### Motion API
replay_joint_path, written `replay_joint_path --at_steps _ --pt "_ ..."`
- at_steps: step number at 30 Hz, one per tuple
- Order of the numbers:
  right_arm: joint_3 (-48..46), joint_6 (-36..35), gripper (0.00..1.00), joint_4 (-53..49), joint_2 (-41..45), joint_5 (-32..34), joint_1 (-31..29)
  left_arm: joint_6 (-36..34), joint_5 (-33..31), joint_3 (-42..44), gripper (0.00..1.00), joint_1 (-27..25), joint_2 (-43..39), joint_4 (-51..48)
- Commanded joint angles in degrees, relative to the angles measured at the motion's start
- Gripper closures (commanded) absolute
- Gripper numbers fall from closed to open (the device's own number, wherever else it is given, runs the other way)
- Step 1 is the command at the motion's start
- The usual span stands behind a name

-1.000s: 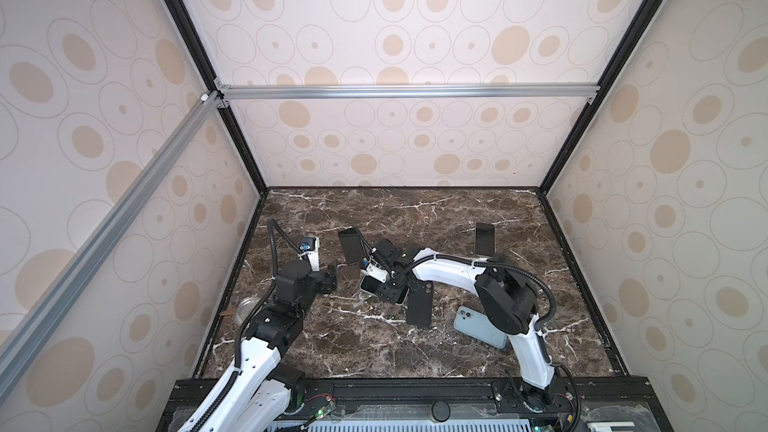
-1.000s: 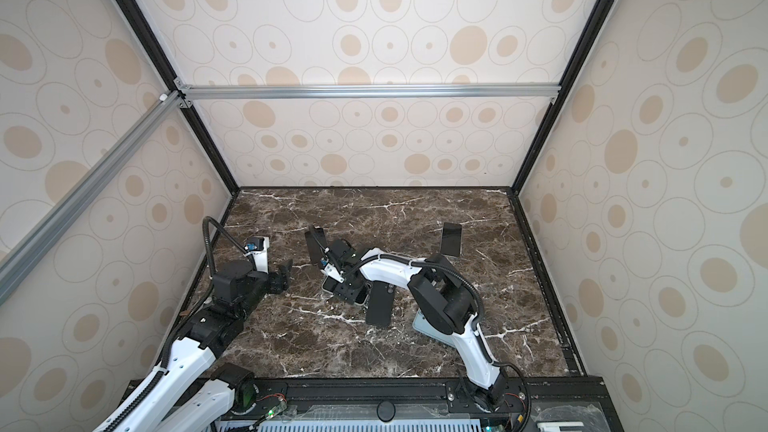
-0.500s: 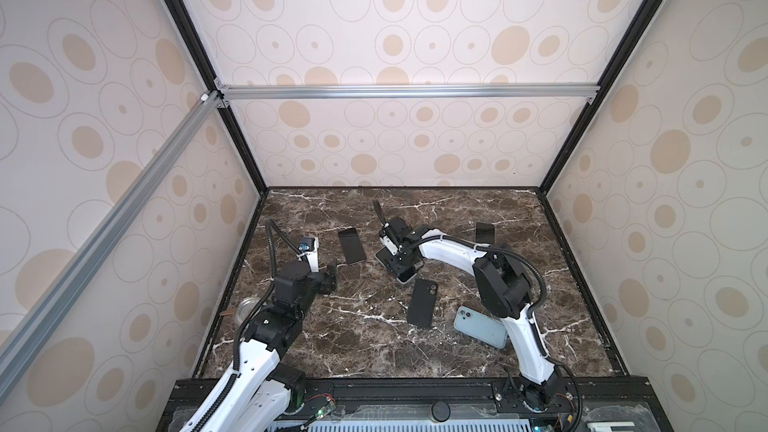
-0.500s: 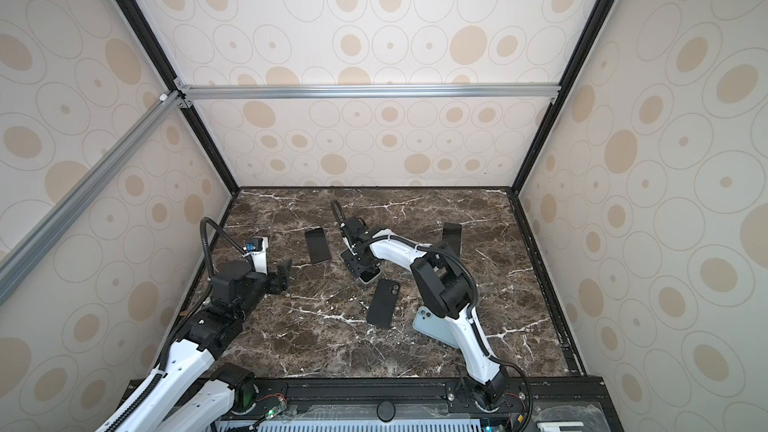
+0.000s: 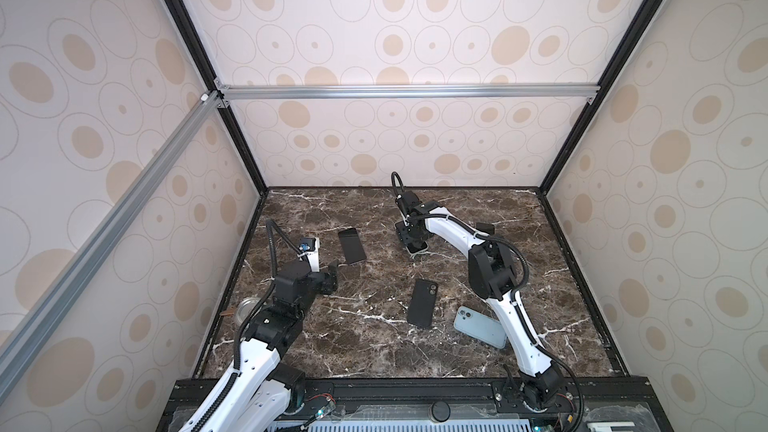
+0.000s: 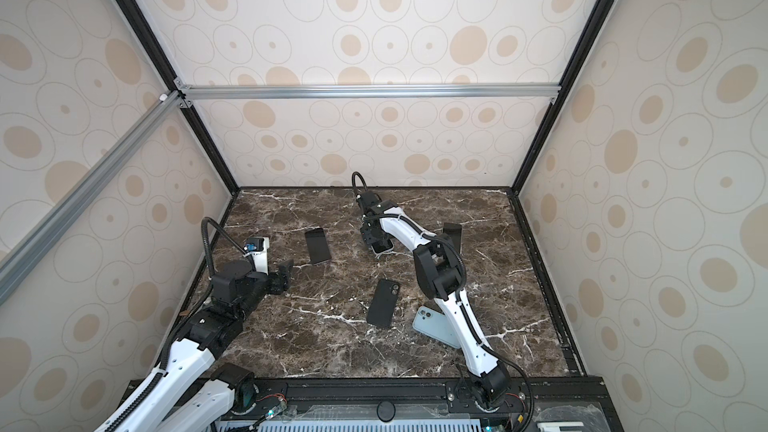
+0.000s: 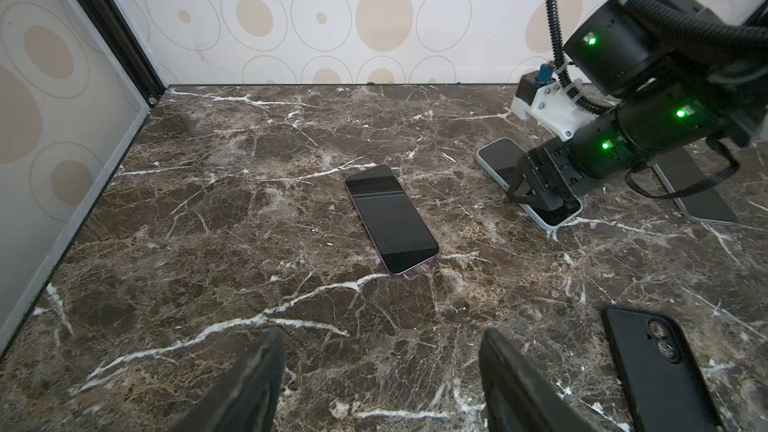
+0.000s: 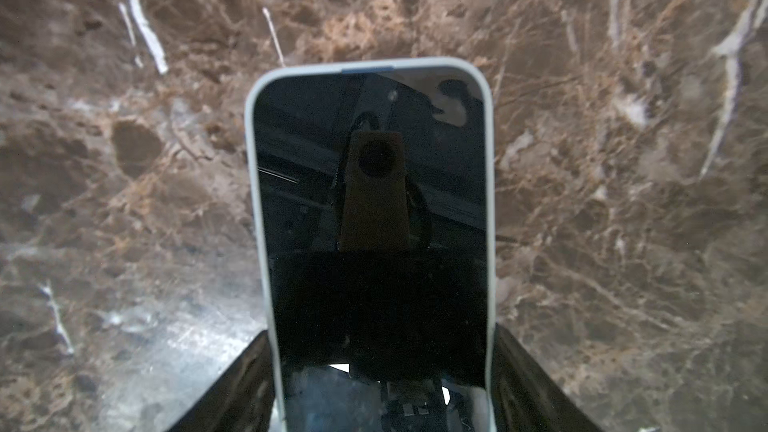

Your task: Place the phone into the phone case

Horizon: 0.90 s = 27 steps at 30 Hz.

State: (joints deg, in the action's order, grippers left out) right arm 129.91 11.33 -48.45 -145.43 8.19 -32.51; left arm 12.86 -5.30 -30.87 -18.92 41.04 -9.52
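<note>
Right gripper (image 7: 536,191) clamps phone (image 8: 374,201) by its long sides, flat on table (image 5: 332,347), far centre. Screen dark, glossy (mirrors the arm above); rim pale. Left gripper (image 7: 380,351) gapes, empty.

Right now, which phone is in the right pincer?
The white-edged phone, screen up, sits between the fingers of the right pincer; the purple-edged phone lies untouched on the table.

We see a brown marble tabletop (image 5: 374,351), on it a purple-edged phone (image 5: 352,245) screen up, a white-rimmed phone (image 5: 417,248) lying flat, a black case (image 5: 422,303), a pale blue phone (image 5: 478,326) camera side up.
</note>
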Motion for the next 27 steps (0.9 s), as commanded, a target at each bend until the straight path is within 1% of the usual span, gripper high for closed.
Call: replay_joint_path --at_steps 1,5,8,11,13,16,18,21,27 --pt "3.09 2.16 0.34 -6.11 -4.93 1.97 0.43 0.36 0.67 -0.4 0.26 0.28 -0.41 -0.29" --pt "6.61 4.3 0.33 -7.59 -7.16 1.07 1.63 0.33 1.08 -0.32 0.26 0.31 -0.3 -0.15" --pt "7.45 4.81 0.31 -7.41 -7.81 0.62 2.05 0.38 1.5 -0.36 0.26 0.3 0.08 0.21" --pt "9.06 4.26 0.21 -7.88 -8.12 -0.38 2.02 0.38 1.93 -0.53 0.26 0.35 0.79 0.34" --pt "11.16 3.71 0.12 -9.11 -8.14 -0.86 2.03 0.34 2.05 -0.57 0.26 0.29 1.06 0.18" --pt "13.55 3.21 0.05 -10.89 -6.93 -0.32 2.05 0.42 2.22 -0.5 0.26 0.31 0.98 0.19" --pt "13.62 2.75 0.02 -11.21 -5.2 -0.52 2.07 0.44 2.31 -0.47 0.26 0.32 1.06 0.37" --pt "13.47 2.38 0.0 -11.59 -2.06 -0.61 2.09 0.47 2.57 -0.59 0.26 0.29 1.24 0.33" --pt "12.21 2.39 0.0 -13.52 4.78 -0.32 1.94 0.85 3.7 -0.4 0.26 0.3 1.23 0.6"
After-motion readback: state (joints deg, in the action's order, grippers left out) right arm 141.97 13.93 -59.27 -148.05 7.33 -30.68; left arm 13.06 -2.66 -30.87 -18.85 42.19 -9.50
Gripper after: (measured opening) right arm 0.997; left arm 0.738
